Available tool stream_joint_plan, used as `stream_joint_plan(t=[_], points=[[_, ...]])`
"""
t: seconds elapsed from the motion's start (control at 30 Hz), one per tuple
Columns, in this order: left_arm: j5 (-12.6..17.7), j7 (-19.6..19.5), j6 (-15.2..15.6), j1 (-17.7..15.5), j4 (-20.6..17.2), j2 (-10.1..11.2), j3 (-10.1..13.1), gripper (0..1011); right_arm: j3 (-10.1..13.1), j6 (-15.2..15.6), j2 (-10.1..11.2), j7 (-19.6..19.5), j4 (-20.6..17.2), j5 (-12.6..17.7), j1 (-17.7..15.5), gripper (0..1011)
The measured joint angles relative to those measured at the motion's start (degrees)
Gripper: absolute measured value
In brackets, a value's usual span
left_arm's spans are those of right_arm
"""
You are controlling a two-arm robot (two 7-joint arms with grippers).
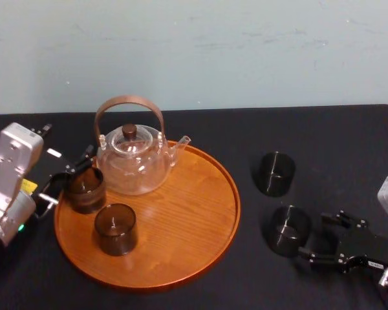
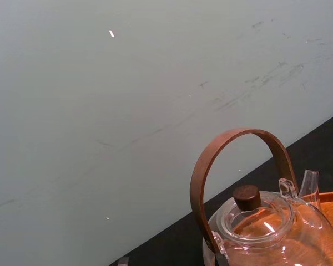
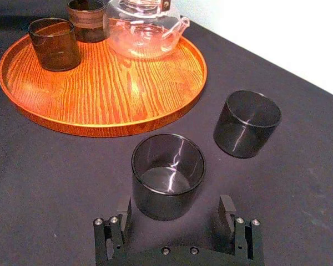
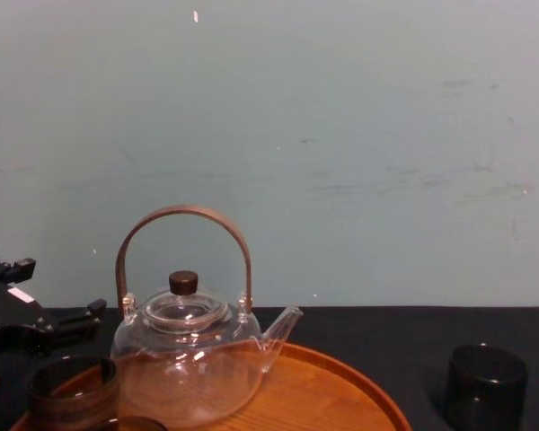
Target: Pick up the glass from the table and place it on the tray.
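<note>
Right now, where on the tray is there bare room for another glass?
Free: the right half of the tray, bordered by the spout of the teapot, the front glass and the right rim. Crowded: the left side, where the teapot, the back glass and the left claw bunch together.

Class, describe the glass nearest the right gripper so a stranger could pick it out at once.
Find the round wooden tray on the black table; two dark glasses stand to its right. Pick the nearer glass, closer to the robot. Unlike the farther glass, it sits at the fingertips of the open right gripper.
</note>
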Motion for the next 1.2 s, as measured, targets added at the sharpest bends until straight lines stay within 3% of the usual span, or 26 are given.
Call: stream_joint_plan(t=[0.5, 1.2], points=[[0.0, 0.0, 0.0, 0.0, 0.0, 0.0, 0.0, 1001, -1.6, 1.0, -3.1, 1.9, 2.4, -1.8, 3.4, 1002], [0.0, 0.0, 0.0, 0.0, 0.0, 0.0, 0.0, 1001, -3.9, 2.2, -5.2, 3.1, 4.5, -3.0, 7.2, 1002]])
